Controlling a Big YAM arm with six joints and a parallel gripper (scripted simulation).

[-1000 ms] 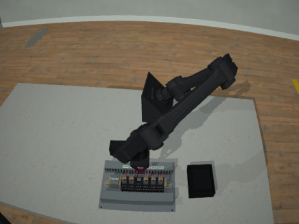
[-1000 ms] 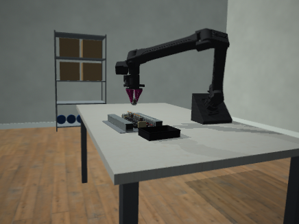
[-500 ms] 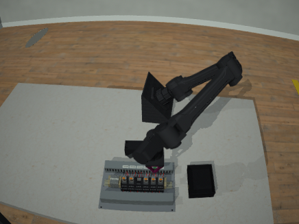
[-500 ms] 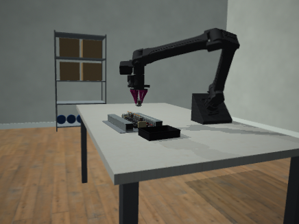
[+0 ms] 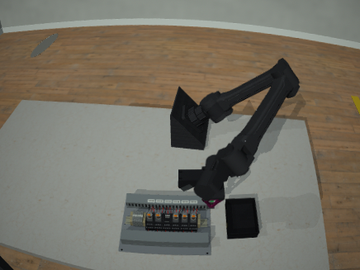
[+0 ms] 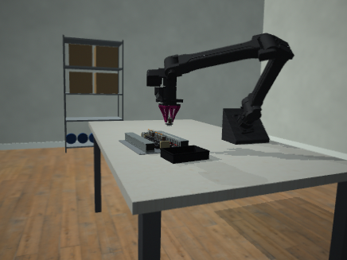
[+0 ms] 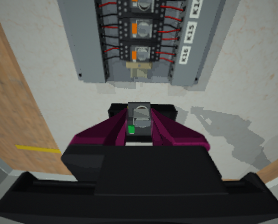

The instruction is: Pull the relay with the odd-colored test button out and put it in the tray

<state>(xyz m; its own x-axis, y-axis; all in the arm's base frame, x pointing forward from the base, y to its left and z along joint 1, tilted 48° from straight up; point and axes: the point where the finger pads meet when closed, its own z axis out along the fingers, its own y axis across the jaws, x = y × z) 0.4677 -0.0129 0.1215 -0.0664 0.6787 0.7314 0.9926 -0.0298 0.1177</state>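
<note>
My gripper point(image 5: 211, 205) point(image 6: 169, 122) point(image 7: 139, 112) is shut on a relay with a green test button. This relay point(image 6: 169, 120) point(image 7: 141, 112) is clear see-through on top and hangs high above the bench, between the socket row's right end and the tray. The tray point(image 5: 255, 225) point(image 6: 191, 157) point(image 7: 171, 111) is black and stands open side up, right of the panel; in the wrist view it is partly hidden behind the relay and fingers. The other relays point(image 5: 176, 218) point(image 7: 143, 29) sit in the row with orange buttons. The third socket point(image 5: 167, 218) from the left holds no relay.
The grey panel point(image 5: 165, 250) point(image 7: 82, 60) has raised wire ducts point(image 5: 165, 238) point(image 6: 138, 141) along both sides of the row. A tan end block point(image 6: 164, 144) point(image 7: 139, 67) closes the row near the tray. The arm's wedge base point(image 5: 187, 135) point(image 6: 243, 134) stands at the bench's back.
</note>
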